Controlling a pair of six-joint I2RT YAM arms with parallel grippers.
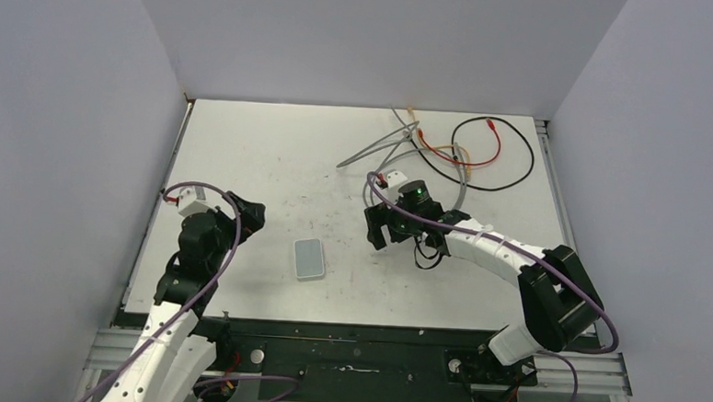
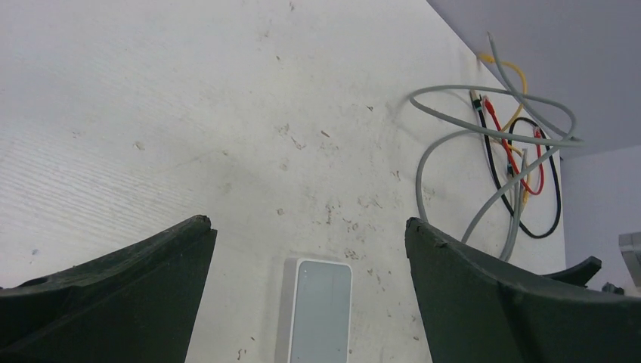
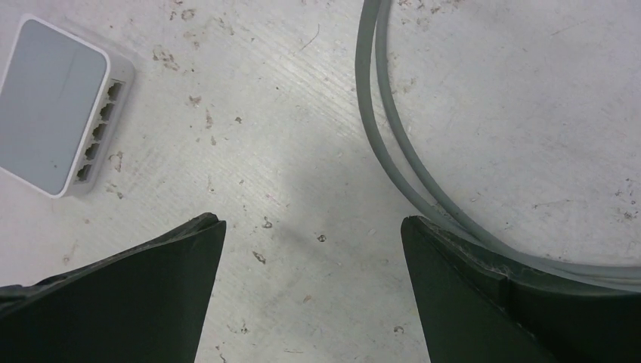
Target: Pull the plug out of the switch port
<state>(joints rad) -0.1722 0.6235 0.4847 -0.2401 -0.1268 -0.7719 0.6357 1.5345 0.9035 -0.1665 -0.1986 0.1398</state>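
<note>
Left hand and right hand, both wide open, flank the switch box; grey cable lies right of it.

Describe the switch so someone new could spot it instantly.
On the white table, look in the near half, just left of centre. The switch is a small, flat, pale grey box with rounded corners; the only other loose things are tangled cables at the far right.
</note>
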